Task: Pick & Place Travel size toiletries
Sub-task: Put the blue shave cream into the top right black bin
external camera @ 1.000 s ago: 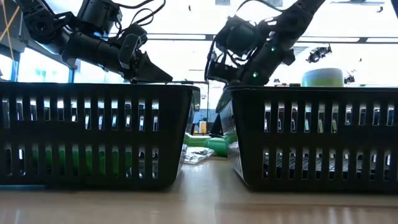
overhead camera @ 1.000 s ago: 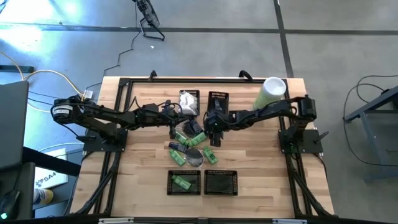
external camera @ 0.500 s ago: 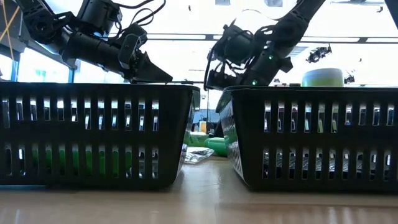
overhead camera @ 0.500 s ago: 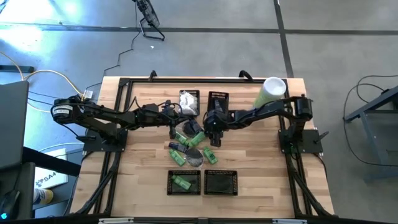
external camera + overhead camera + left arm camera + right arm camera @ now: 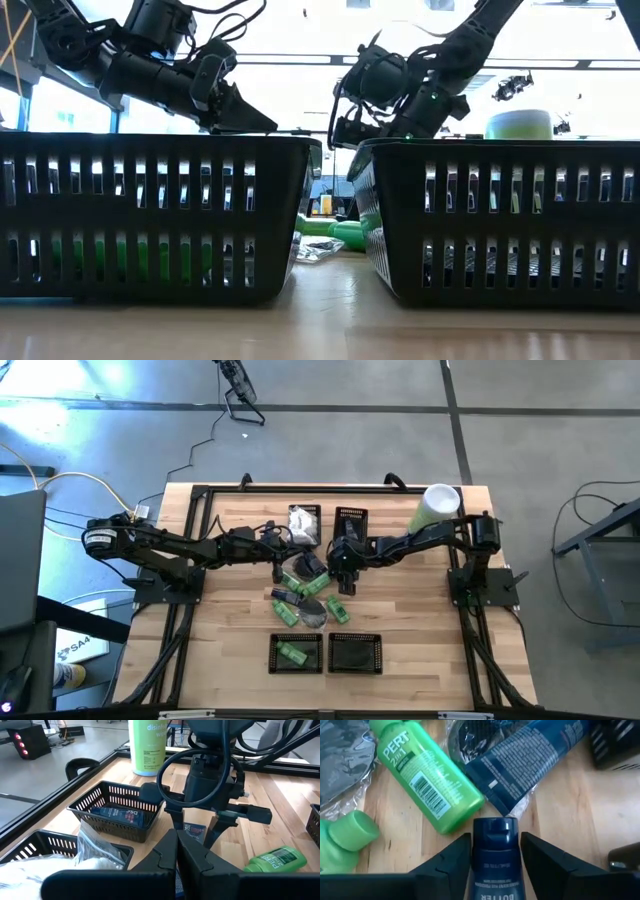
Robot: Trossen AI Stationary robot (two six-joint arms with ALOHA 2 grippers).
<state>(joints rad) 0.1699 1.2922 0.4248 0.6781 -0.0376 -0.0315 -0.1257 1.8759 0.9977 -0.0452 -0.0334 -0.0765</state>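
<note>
Right pincer is closing around a small dark blue plastic bottle near the counter's middle: light, rigid, slick. Left pincer together.

A pale-green cylinder stands near four black mesh baskets.

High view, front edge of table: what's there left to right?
Black mesh basket with one green bottle → black mesh basket without green items.
</note>
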